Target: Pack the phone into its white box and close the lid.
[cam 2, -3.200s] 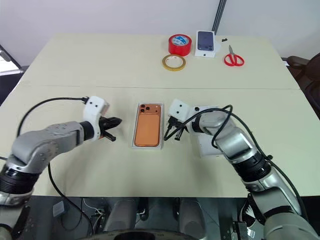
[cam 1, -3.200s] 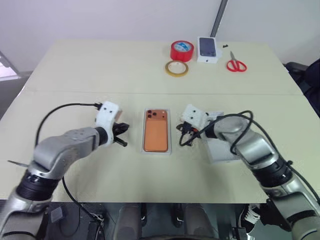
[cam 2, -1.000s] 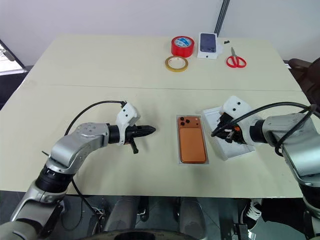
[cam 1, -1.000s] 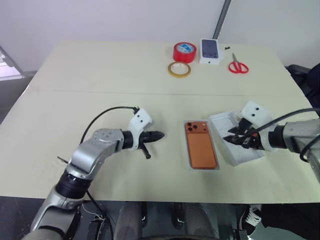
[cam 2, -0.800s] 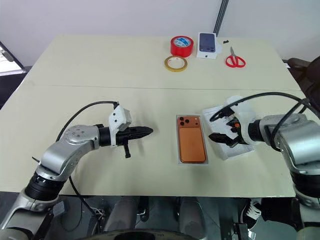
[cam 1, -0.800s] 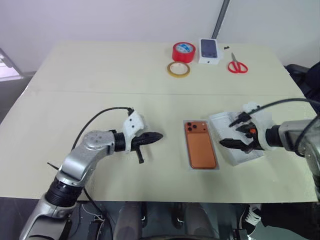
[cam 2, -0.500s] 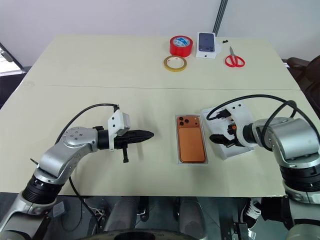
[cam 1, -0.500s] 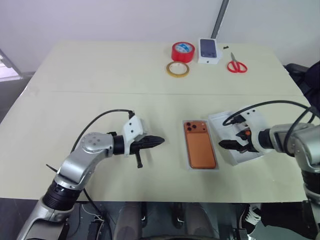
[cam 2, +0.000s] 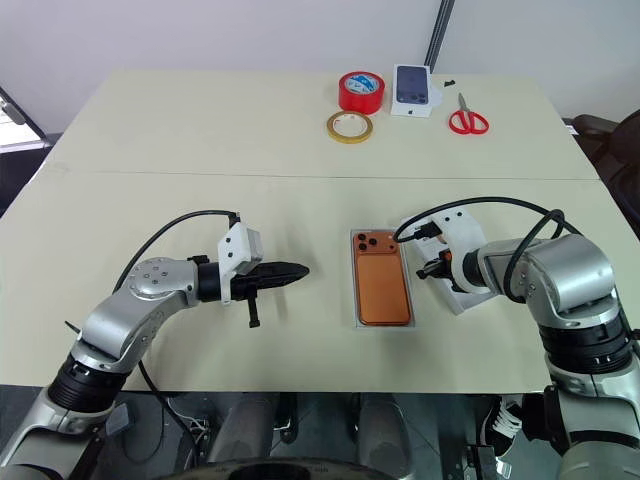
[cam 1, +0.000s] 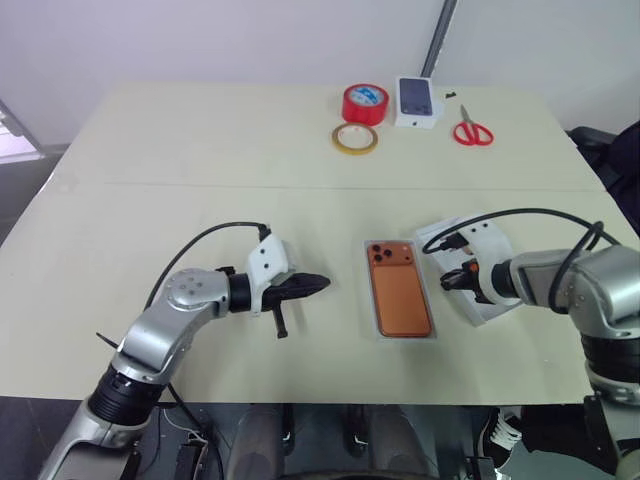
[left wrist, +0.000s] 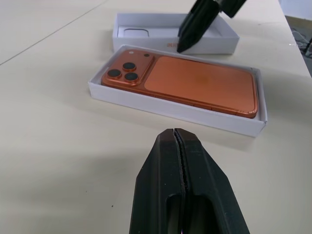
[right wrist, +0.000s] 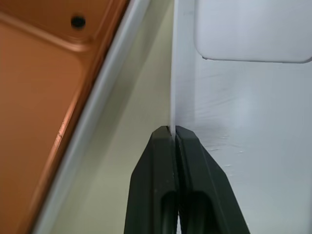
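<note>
Both grippers are closed: the right gripper (right wrist: 173, 130) is pinched on the lid's (right wrist: 253, 146) rim beside the white box (cam 1: 380, 329) holding the phone (cam 1: 399, 290), near the table's (cam 1: 200, 150) front edge; the left gripper (left wrist: 176, 134) is empty.

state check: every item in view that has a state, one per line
orange-copper phone: in tray, camera side up
shallow white cardboard tray: open, no lid on
white cardboard lid: off, inside up, beside tray
left gripper: shut, empty, pointing at tray
right gripper: shut on lid's rim
red-handled scissors: closed
</note>
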`<move>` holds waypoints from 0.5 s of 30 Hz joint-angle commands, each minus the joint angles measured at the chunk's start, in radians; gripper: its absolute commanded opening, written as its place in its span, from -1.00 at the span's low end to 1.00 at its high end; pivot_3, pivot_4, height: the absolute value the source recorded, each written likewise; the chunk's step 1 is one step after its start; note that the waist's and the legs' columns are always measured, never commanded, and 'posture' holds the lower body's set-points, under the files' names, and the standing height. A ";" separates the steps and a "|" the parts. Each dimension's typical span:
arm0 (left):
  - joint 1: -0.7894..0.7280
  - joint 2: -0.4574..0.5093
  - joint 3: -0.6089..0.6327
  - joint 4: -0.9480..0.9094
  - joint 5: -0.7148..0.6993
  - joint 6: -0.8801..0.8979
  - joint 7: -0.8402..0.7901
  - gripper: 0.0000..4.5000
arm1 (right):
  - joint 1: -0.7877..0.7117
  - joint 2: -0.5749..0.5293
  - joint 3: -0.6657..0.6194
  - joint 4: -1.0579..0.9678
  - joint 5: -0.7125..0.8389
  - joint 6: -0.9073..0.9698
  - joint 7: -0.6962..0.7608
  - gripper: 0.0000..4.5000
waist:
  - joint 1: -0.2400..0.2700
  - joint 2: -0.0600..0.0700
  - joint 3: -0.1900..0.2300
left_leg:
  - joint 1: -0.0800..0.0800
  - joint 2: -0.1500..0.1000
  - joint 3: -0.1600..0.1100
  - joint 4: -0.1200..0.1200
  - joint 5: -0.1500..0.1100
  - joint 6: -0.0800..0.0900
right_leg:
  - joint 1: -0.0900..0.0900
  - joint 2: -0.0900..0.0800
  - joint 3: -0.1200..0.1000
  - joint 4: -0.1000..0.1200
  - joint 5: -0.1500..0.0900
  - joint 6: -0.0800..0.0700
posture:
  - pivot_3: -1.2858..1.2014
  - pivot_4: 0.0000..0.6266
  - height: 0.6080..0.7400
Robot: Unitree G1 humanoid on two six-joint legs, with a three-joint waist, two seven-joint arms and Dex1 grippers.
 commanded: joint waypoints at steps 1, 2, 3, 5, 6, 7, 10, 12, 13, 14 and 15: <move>0.019 0.006 0.060 -0.031 -0.013 -0.020 0.017 -1.00 | -0.147 0.033 -0.183 0.073 0.175 0.006 -0.039 -0.99 | -0.003 0.001 0.000 | 0.000 0.000 0.000 0.000 0.000 0.000 | 0.000 0.000 0.000 0.000 0.000 0.000 | 0.03 -0.52 0.93; 0.022 0.004 0.083 -0.017 -0.018 -0.020 0.031 -1.00 | -0.189 0.049 -0.226 0.112 0.262 0.006 -0.059 -0.99 | -0.003 0.001 0.000 | 0.000 0.000 0.000 0.000 0.000 0.000 | 0.000 0.000 0.000 0.000 0.001 0.001 | 0.03 -0.52 0.93; 0.022 0.002 0.105 -0.002 -0.021 -0.019 0.044 -1.00 | -0.221 0.065 -0.262 0.159 0.365 0.006 -0.095 -0.99 | -0.003 0.001 0.000 | 0.000 0.000 0.000 0.000 0.000 0.000 | 0.000 0.001 0.000 0.001 0.001 0.002 | 0.03 -0.52 0.93; 0.018 0.000 0.143 0.036 -0.019 -0.022 0.069 -1.00 | -0.255 0.097 -0.299 0.232 0.598 0.006 -0.199 -0.99 | -0.001 0.000 0.000 | 0.000 0.001 0.000 0.000 0.000 0.000 | 0.000 0.002 0.000 0.001 0.002 0.003 | 0.03 -0.52 0.93; 0.016 0.001 0.154 0.051 -0.013 -0.028 0.077 -1.00 | -0.261 0.115 -0.306 0.263 0.715 0.006 -0.266 -0.99 | 0.001 0.000 0.000 | 0.001 0.001 -0.001 -0.001 0.000 0.000 | 0.000 0.003 0.000 0.001 0.002 0.003 | 0.03 -0.52 0.93; 0.012 0.001 0.165 0.065 -0.008 -0.034 0.084 -1.00 | -0.222 0.093 -0.236 0.266 0.980 -0.116 -0.417 -0.99 | 0.002 0.000 0.000 | 0.001 0.001 -0.001 -0.001 0.000 0.000 | 0.001 0.003 0.000 0.001 0.002 0.004 | 0.03 -0.52 0.93; -0.001 0.001 0.185 0.092 -0.001 -0.044 0.097 -1.00 | -0.127 0.179 -0.133 0.198 1.319 -0.347 -0.677 -0.99 | 0.001 0.000 0.000 | 0.001 0.002 0.000 -0.001 0.000 0.000 | 0.001 0.003 0.000 0.001 0.002 0.004 | 0.03 -0.52 0.93; -0.005 0.003 0.190 0.098 -0.002 -0.049 0.096 -1.00 | -0.060 0.316 -0.116 0.097 1.319 -0.439 -0.779 -0.99 | 0.000 0.000 0.000 | 0.001 0.001 0.000 0.000 0.000 0.000 | 0.002 0.003 0.000 0.001 0.002 0.004 | 0.03 -0.52 0.93; -0.007 0.003 0.188 0.097 -0.001 -0.052 0.093 -1.00 | -0.017 0.381 -0.103 0.041 1.319 -0.489 -0.840 -0.99 | -0.001 0.000 0.000 | 0.001 0.001 0.001 0.000 0.000 0.000 | 0.001 0.003 0.000 0.001 0.003 0.004 | 0.03 -0.52 0.93; -0.008 0.005 0.184 0.096 0.001 -0.056 0.091 -1.00 | 0.024 0.440 -0.088 -0.013 1.319 -0.539 -0.908 -0.99 | -0.001 0.001 0.000 | 0.001 0.002 0.000 0.000 0.000 0.000 | 0.001 0.003 0.000 0.002 0.003 0.005 | 0.03 -0.52 0.93; -0.009 0.005 0.179 0.092 0.004 -0.059 0.089 -1.00 | 0.068 0.515 -0.071 -0.071 1.319 -0.604 -1.011 -0.99 | 0.000 0.001 0.000 | 0.001 0.002 0.000 0.000 0.000 0.000 | 0.001 0.003 0.000 0.003 0.003 0.005 | 0.03 -0.52 0.93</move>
